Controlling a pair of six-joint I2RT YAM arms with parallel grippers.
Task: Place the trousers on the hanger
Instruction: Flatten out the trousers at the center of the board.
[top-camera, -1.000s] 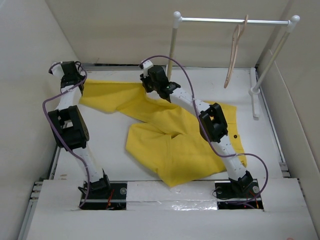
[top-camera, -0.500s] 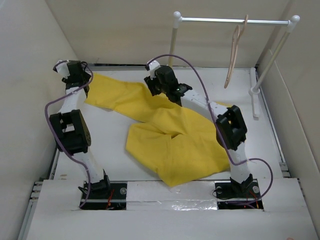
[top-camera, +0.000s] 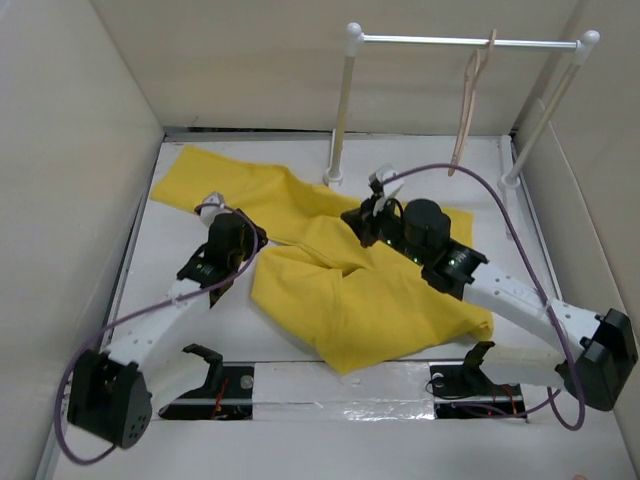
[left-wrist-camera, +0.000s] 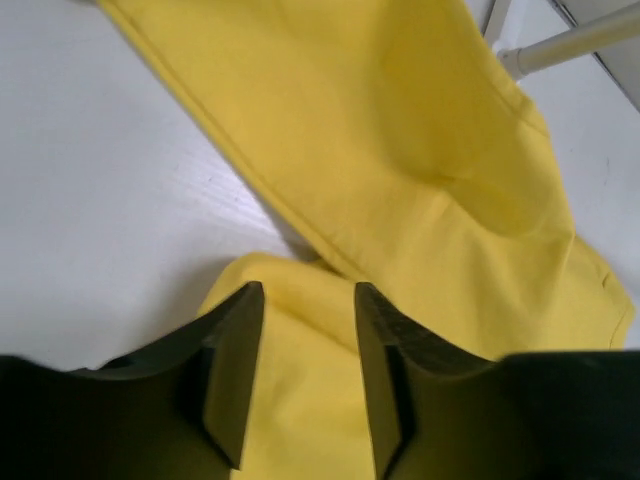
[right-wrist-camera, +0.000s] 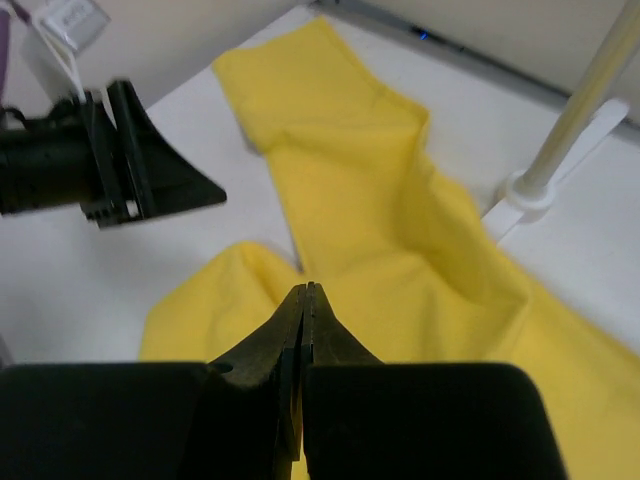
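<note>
The yellow trousers (top-camera: 370, 290) lie spread on the white table, with one leg reaching to the far left (top-camera: 215, 185) and the other folded over near the front. My left gripper (top-camera: 248, 243) is open and hangs just over the folded leg's left edge (left-wrist-camera: 300, 380), with cloth below the gap. My right gripper (top-camera: 355, 216) is shut and empty above the crotch area (right-wrist-camera: 400, 270). The beige hanger (top-camera: 467, 100) hangs by its hook on the white rail (top-camera: 430, 41) at the back right.
The rail's two posts stand on feet at the back (top-camera: 334, 178) and back right (top-camera: 512, 180); the left foot also shows in the right wrist view (right-wrist-camera: 530, 190). Beige walls close in the table on the left, back and right. My left gripper shows in the right wrist view (right-wrist-camera: 150, 165).
Both arms have pulled back from the far end of the table toward the middle of the trousers. The far leg now lies flat and spread, with no gripper on it.
</note>
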